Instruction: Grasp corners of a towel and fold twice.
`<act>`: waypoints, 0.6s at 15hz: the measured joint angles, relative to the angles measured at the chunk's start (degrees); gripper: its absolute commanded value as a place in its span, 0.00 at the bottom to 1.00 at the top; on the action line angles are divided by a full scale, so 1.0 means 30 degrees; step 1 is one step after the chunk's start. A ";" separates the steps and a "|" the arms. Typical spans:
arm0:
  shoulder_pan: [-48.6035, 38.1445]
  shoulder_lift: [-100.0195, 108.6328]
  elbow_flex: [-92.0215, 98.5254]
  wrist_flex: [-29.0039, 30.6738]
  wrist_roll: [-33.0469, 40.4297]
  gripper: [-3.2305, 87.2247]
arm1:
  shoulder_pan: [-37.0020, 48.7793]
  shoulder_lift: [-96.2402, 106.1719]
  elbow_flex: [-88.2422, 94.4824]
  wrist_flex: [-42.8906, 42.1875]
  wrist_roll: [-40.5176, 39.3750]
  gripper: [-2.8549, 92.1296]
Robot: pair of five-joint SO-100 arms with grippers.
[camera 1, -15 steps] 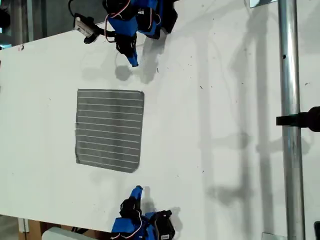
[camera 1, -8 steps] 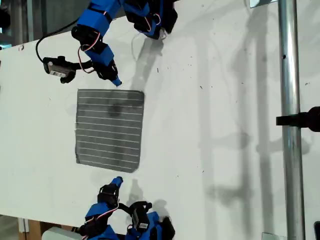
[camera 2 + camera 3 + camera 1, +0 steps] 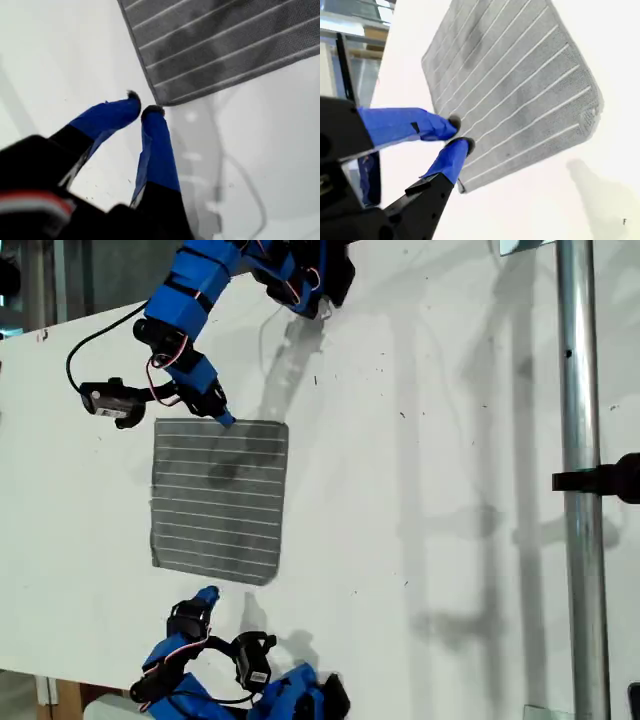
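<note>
Here is the thin dark-grey towel with white stripes [image 3: 220, 500], lying flat and unfolded on the white worktop [image 3: 420, 490], toward the exterior view's left, with one arm above it and one below it in that view. My first hand [image 3: 220, 418], the blue-tipped one on the upper arm, has its tips right at the towel's upper edge in the exterior view. Up close, my first hand [image 3: 142, 104] has its two blue fingers only barely parted with nothing between them, tips just beside a squared corner [image 3: 166, 101] of the towel [image 3: 225, 45], on bare worktop. My second hand [image 3: 205, 596] sits off the towel's lower edge in the exterior view, a small gap of white between them. From its own camera, my second hand [image 3: 459, 134] also shows a narrow gap between its fingers, empty, lined up with the towel's [image 3: 520, 90] short edge near a corner [image 3: 461, 189]; I cannot tell whether it touches the cloth. The far corner [image 3: 594, 112] along that same long edge looks slightly rumpled. A soft shadow falls across the stripes. A shiny metal pole [image 3: 578, 440] runs down the exterior view's right, well apart from the towel.
</note>
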 measured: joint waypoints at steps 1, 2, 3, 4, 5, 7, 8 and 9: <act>0.0000 -0.0059 0.0117 0.0176 0.0146 0.27 | -0.0029 -0.0469 -0.0352 0.0029 -0.0176 0.32; -0.0029 -0.0059 0.0176 0.0264 0.0205 0.27 | -0.0029 -0.0908 -0.0586 0.0029 -0.0469 0.35; -0.0059 -0.0059 0.0176 0.0293 0.0205 0.28 | -0.0029 -0.1289 -0.0703 0.0029 -0.0850 0.38; -0.0059 -0.0059 0.0176 0.0293 0.0205 0.28 | 0.0088 -0.1611 -0.0732 0.0059 -0.1289 0.38; -0.0059 -0.0059 0.0176 0.0293 0.0205 0.27 | 0.0293 -0.2109 -0.0762 0.0059 -0.1729 0.39; -0.0059 -0.0059 0.0293 0.0293 0.0205 0.27 | 0.0645 -0.3398 -0.0176 -0.0557 -0.2461 0.39; -0.0059 -0.0059 0.0293 0.0293 0.0205 0.27 | 0.0732 -0.4277 0.0879 -0.1494 -0.2666 0.38; -0.0059 -0.0059 0.0293 0.0293 0.0205 0.27 | 0.0879 -0.5420 0.1494 -0.2402 -0.2813 0.38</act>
